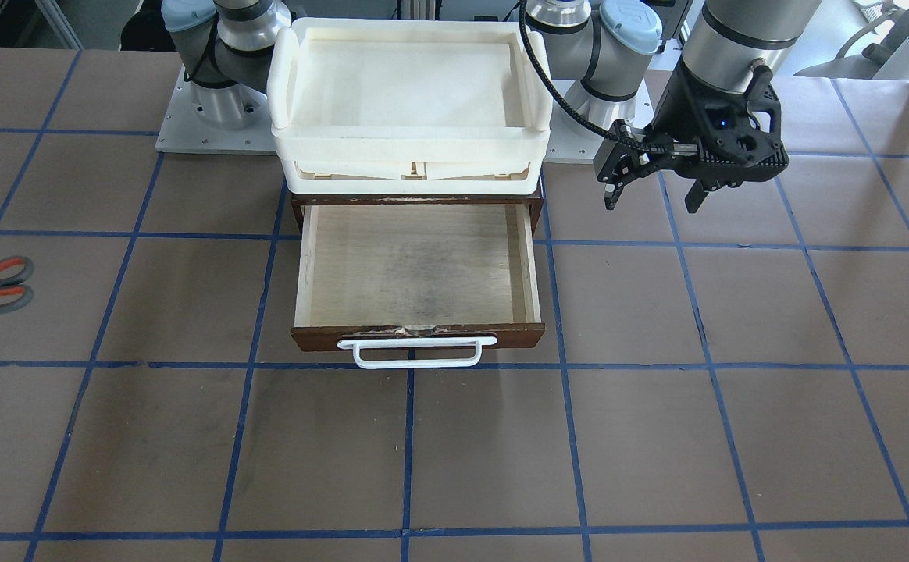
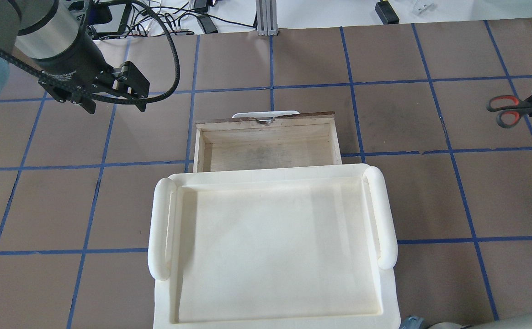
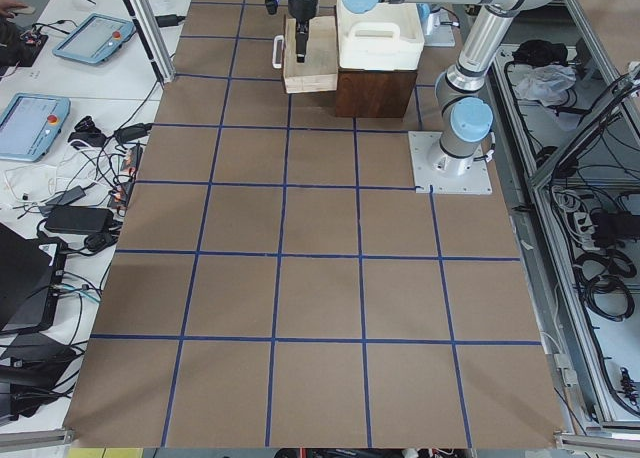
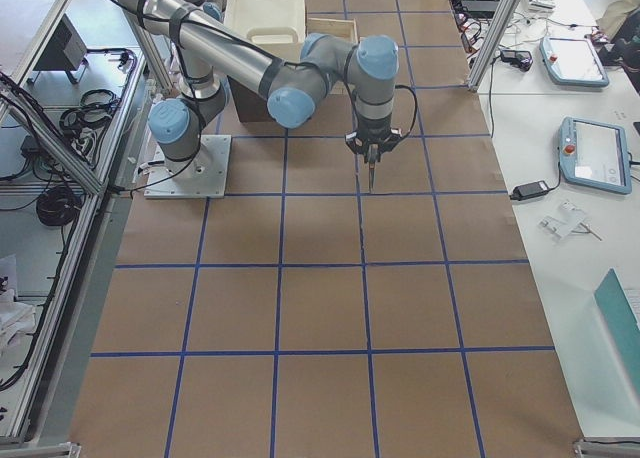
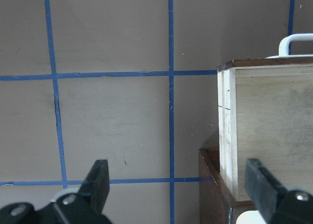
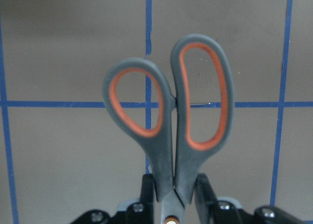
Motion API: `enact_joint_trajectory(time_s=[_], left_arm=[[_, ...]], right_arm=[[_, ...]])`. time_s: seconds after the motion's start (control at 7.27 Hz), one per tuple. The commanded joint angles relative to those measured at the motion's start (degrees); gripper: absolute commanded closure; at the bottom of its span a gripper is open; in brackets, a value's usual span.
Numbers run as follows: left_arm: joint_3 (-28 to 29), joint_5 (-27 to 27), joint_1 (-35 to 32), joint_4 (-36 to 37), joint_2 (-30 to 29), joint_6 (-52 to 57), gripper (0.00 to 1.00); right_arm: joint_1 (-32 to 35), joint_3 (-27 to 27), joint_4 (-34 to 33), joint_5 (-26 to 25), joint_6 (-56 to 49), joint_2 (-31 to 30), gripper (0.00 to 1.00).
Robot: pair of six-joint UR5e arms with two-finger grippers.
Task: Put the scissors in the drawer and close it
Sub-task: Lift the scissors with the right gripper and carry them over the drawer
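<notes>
Right tool is clenched on the scissors near the pivot, handles sticking out, well off to the robot's right of the open drawer. Held so narrowly, the scissors could be swung loose or dropped short during the carry. Left tool is spread wide, empty, near the drawer's left side.

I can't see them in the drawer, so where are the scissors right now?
The scissors are clamped in the right gripper near the overhead view's right edge, well away from the open drawer at the middle.
</notes>
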Motion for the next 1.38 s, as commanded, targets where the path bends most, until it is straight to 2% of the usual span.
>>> enact_joint_trajectory(time_s=[0.0, 0.41, 0.55, 0.69, 1.24], left_arm=[[0.0, 0.0, 0.0, 0.0, 0.0, 0.0, 0.0], [0.0, -0.1, 0.1, 0.0, 0.0, 0.0, 0.0], [0.0, 0.1, 0.1, 0.0, 0.0, 0.1, 0.0], [0.0, 0.1, 0.1, 0.0, 0.1, 0.1, 0.0], [0.0, -0.3, 0.1, 0.0, 0.0, 0.1, 0.0]], right_arm=[[10.3, -2.4, 6.2, -2.2, 10.6, -4.2, 1.0], [26.5, -2.4, 6.0, -2.4, 25.7, -4.7, 1.0], [31.3, -2.4, 6.0, -4.7, 30.6, -4.0, 1.0], [35.6, -2.4, 5.4, -6.3, 34.4, -2.8, 1.0], [48.8, -2.9, -0.9, -5.4, 45.9, 5.3, 1.0]])
